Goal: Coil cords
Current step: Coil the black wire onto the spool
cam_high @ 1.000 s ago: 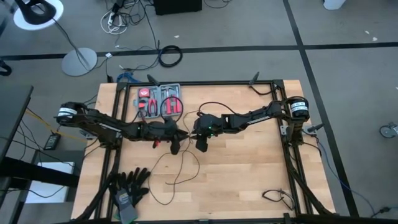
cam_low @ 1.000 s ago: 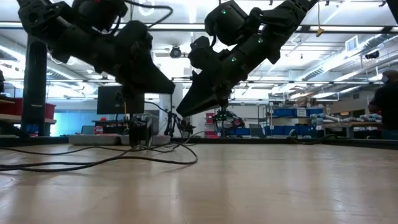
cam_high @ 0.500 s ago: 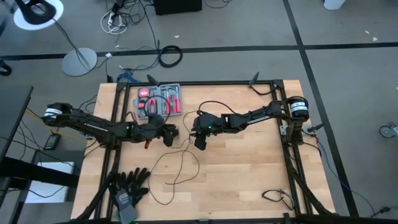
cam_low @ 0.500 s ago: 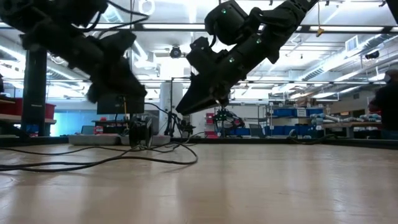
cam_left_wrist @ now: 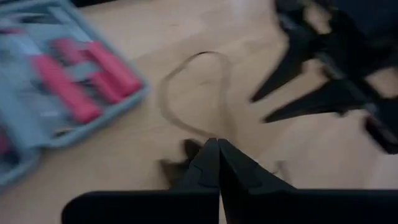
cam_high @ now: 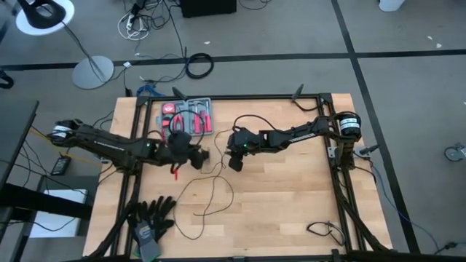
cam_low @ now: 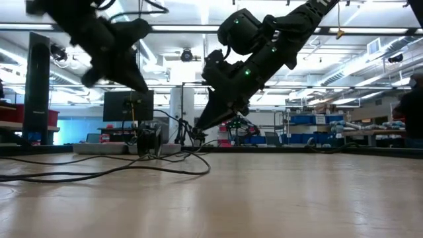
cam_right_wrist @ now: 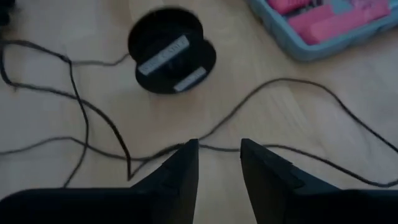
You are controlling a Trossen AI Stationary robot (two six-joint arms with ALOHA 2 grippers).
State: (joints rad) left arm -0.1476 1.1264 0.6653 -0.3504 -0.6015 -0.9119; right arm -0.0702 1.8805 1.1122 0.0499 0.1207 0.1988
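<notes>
Wooden table (cam_high: 291,196) fills the middle of your overhead picture, framed by a dark rail, with both arms reaching in toward its centre from either side. Judged by what lies on it, the coiling is barely begun: you have no tidy loops anywhere, only slack wire wandering over the boards.

Your cord (cam_high: 207,191) sprawls from between the two grippers down toward the near edge in loose, irregular curves, and another run of it arcs up behind the right arm. In the right wrist view the same thin wire (cam_right_wrist: 93,118) crosses itself several times beside a round black spool (cam_right_wrist: 171,58), which stands on its rim on the wood, apart from the fingers.

A tray of red-handled tools (cam_high: 187,117) sits at the far left of the table, and a pair of black gloves (cam_high: 151,217) lies at the near left corner; neither is part of your job.

Your left gripper (cam_high: 196,155) hangs above the table just beside the tool tray, its fingers pressed together with nothing visible between them. Your right gripper (cam_high: 234,161) hovers near the centre, fingers parted, a strand of wire lying just ahead of the tips but not held.

Nearly everything is left: gathering the slack, forming loops, and laying them together.
</notes>
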